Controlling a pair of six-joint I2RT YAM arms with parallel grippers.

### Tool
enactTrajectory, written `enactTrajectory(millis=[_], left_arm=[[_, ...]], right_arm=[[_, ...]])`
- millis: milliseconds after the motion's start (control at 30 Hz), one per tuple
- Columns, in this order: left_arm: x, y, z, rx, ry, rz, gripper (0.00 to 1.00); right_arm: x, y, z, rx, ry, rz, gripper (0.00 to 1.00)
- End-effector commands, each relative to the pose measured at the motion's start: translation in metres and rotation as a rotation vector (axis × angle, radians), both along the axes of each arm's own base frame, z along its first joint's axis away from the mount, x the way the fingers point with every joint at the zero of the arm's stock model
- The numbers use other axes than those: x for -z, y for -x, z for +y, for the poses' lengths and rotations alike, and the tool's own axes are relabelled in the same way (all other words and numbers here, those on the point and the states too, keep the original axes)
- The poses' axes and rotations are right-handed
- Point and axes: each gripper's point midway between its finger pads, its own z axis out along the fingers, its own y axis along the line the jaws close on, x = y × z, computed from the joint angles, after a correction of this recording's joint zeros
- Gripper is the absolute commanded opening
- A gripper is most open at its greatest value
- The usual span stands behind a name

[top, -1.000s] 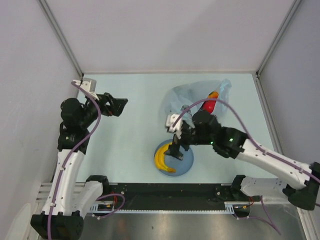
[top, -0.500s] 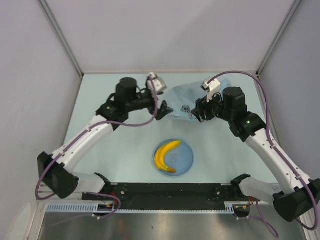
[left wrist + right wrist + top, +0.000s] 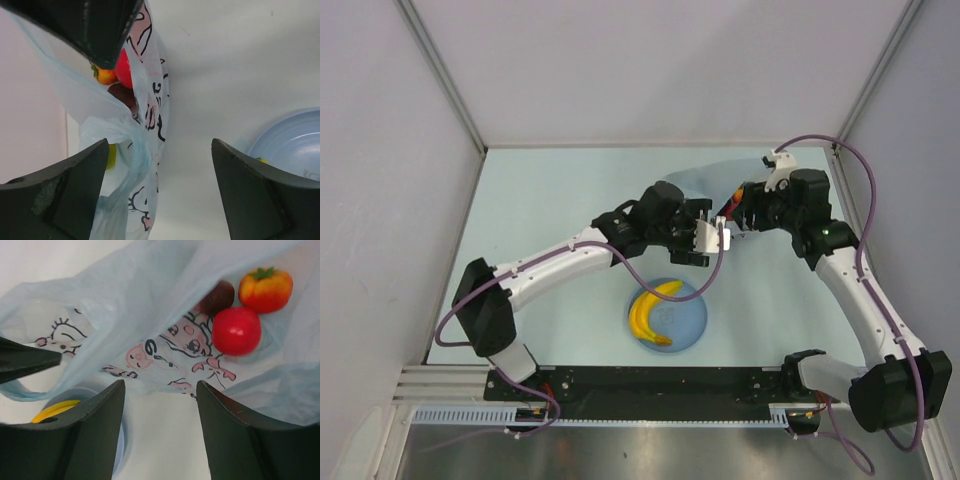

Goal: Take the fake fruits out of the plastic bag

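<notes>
**Left gripper [image 3: 705,242] swung round to near side of plastic bag [image 3: 700,188]; unloading part done**

Moved: left gripper has crossed from the bag's left edge to its near side, just beyond the blue plate [image 3: 692,322]. Right gripper [image 3: 740,214] has moved forward and to the right.

Jaws: left pair spread wide, bag film brushing one finger, nothing gripped. Right pair likewise spread and empty, facing into the bag.

Plastic bag: crumpled on the table [image 3: 550,190] between the two grippers, mouth partly gaping.

Still inside: red fruit [image 3: 236,331], orange-red fruit [image 3: 265,289], dark purple fruit [image 3: 218,296], bunched together.

Already out: banana [image 3: 655,308], lying on the plate.

Step in hand: judged to be the approach for the next fruit.

Next move calls for: one gripper pinching the film to keep the mouth apart, the other reaching past it to close on the red fruit, which looks the least covered
</notes>
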Motion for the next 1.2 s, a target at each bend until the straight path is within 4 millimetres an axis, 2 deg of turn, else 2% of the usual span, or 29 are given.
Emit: enactTrajectory(millis=[0, 100, 267, 367, 533, 633, 700, 733, 767, 833, 933, 967, 1033, 1067, 1100, 1133, 1167], left_arm=[[-0.012, -0.023, 0.006, -0.043, -0.046, -0.161, 0.83], [-0.012, -0.028, 0.009, -0.100, -0.032, -0.141, 0.76], [-0.035, -0.020, 0.014, -0.164, 0.079, -0.064, 0.80], [-0.034, -0.020, 0.013, -0.160, 0.061, -0.051, 0.76], [-0.021, -0.021, 0.008, -0.091, 0.007, -0.083, 0.70], [-0.015, -0.022, 0.002, -0.068, -0.008, -0.078, 0.63], [-0.021, -0.022, -0.005, -0.056, 0.006, -0.062, 0.57], [-0.018, -0.023, -0.009, -0.057, 0.003, -0.047, 0.54], [-0.025, -0.024, -0.012, -0.061, 0.017, -0.044, 0.49], [-0.018, -0.029, -0.016, -0.069, -0.001, -0.028, 0.41], [-0.021, -0.038, -0.018, -0.124, -0.003, -0.020, 0.15], [-0.028, -0.044, -0.018, -0.170, 0.031, 0.000, 0.00], [-0.047, -0.062, -0.006, -0.348, 0.091, -0.004, 0.00], [-0.078, -0.067, 0.006, -0.491, 0.233, 0.053, 0.00], [-0.090, -0.069, 0.015, -0.580, 0.311, 0.089, 0.00], [-0.101, -0.073, 0.032, -0.684, 0.383, 0.106, 0.00], [-0.092, -0.070, 0.037, -0.740, 0.442, 0.165, 0.00]], right_arm=[[0.011, 0.009, -0.003, 0.028, -0.048, 0.025, 0.64], [0.022, 0.019, -0.006, 0.030, -0.047, 0.053, 0.64], [0.040, 0.034, -0.008, 0.021, -0.045, 0.094, 0.66], [0.044, 0.038, -0.016, 0.047, -0.046, 0.096, 0.66], [0.052, 0.044, -0.023, 0.072, -0.081, 0.115, 0.66], [0.056, 0.046, -0.028, 0.086, -0.083, 0.119, 0.67], [0.056, 0.049, -0.029, 0.089, -0.084, 0.118, 0.67], [0.061, 0.051, -0.030, 0.092, -0.082, 0.128, 0.67], [0.062, 0.051, -0.031, 0.095, -0.083, 0.127, 0.67], [0.064, 0.054, -0.032, 0.100, -0.082, 0.128, 0.67], [0.071, 0.056, -0.034, 0.115, -0.085, 0.129, 0.68], [0.073, 0.057, -0.035, 0.118, -0.089, 0.136, 0.68], [0.069, 0.058, -0.032, 0.098, -0.098, 0.128, 0.68], [0.063, 0.059, -0.029, 0.071, -0.097, 0.112, 0.68], [0.045, 0.057, -0.025, 0.039, -0.097, 0.071, 0.67], [0.031, 0.060, -0.012, -0.029, -0.114, 0.049, 0.68], [0.016, 0.060, -0.004, -0.073, -0.128, 0.017, 0.68]])
